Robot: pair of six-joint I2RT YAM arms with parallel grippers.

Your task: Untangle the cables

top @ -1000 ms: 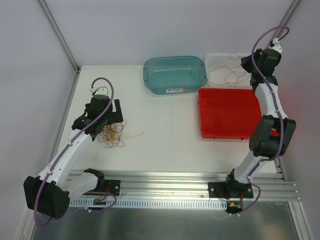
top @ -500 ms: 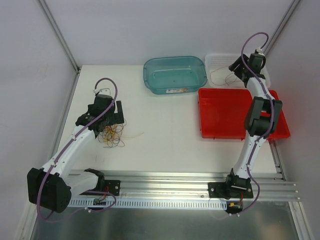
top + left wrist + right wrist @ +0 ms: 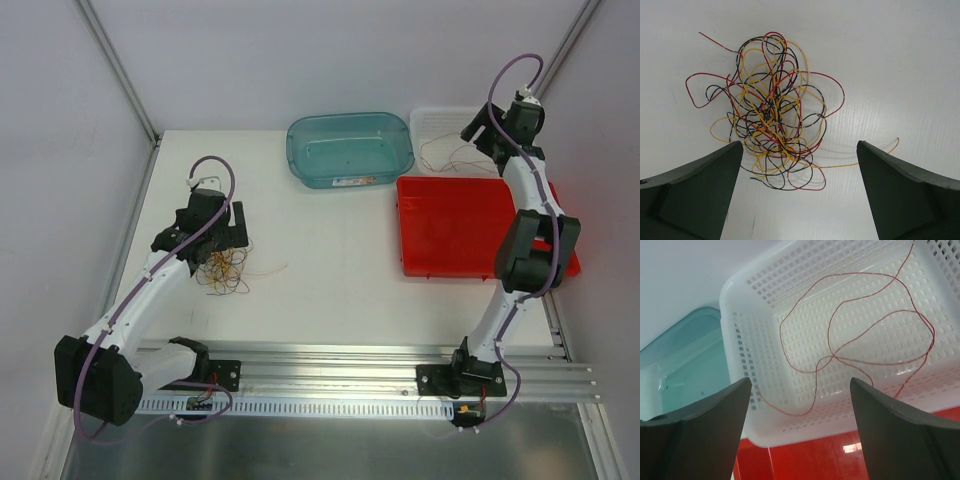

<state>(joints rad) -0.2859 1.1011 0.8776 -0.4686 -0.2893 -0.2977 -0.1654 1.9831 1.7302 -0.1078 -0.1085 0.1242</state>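
Note:
A tangle of thin red, yellow and black cables lies on the white table at the left. My left gripper hovers above its far edge, open, with nothing between the fingers. One loose red cable lies curled in the white perforated basket at the back right. Above the basket's near side, my right gripper stands open and holds nothing.
A teal plastic tub stands at the back centre, left of the white basket. A red tray sits in front of the basket, under the right arm. Frame posts rise at the back corners.
My right gripper has gone from shut to open over the basket, and has come down. The left gripper stayed open above the tangle.

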